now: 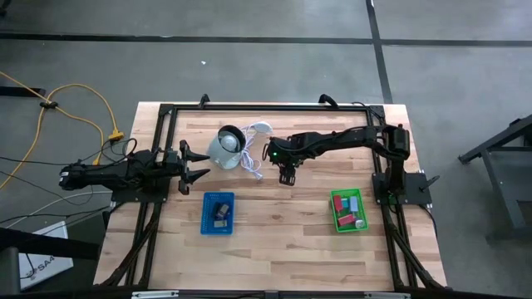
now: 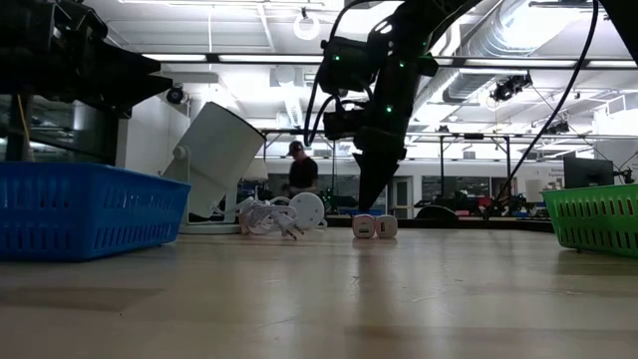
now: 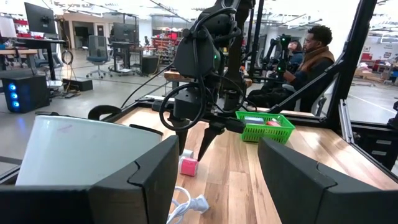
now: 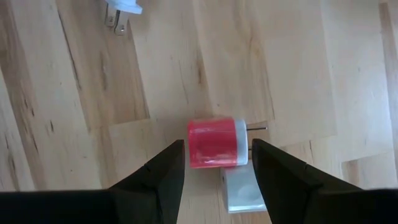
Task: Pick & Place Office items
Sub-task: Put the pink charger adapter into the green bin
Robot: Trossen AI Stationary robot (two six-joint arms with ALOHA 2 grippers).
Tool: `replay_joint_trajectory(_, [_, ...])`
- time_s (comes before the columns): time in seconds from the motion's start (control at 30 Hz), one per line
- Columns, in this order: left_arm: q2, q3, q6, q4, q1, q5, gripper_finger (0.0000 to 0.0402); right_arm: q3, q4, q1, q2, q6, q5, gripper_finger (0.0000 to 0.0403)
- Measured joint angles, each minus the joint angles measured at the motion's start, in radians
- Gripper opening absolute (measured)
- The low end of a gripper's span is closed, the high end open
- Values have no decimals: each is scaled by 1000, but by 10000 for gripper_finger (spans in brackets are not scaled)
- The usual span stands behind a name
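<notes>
- A robotics lab or workshop in a large open hall, not a home or shop.
- Bare pipes and a round air duct [image 2: 518, 40] run across the open ceiling, with long strip lights [image 2: 209, 58] beside them.
- Beyond the wooden table [image 1: 274, 224] stand more black metal frames [image 2: 498, 150], much like the frame around this table.
- Desks with monitors [image 3: 40, 17], office chairs [image 3: 96, 50] and a computer tower with blue lights [image 3: 18, 93] fill the room behind the table.
- A person [image 3: 311, 59] sits near the table; another [image 2: 301, 172] stands farther back.
- The floor around the table is grey concrete [image 1: 249, 66], crossed by a yellow cable [image 1: 83, 104].
</notes>
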Motion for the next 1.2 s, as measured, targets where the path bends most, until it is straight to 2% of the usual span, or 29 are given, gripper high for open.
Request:
replay_joint_trajectory(0.53, [0, 0, 0, 0, 0, 0, 212, 0, 0, 0, 0, -1, -1, 173])
replay_joint_trajectory(0.87, [0, 0, 0, 0, 0, 0, 212, 0, 0, 0, 0, 1, -1, 204])
replay_joint_trajectory(1.2, [0, 0, 0, 0, 0, 0, 212, 0, 3, 0, 0, 1, -1, 208])
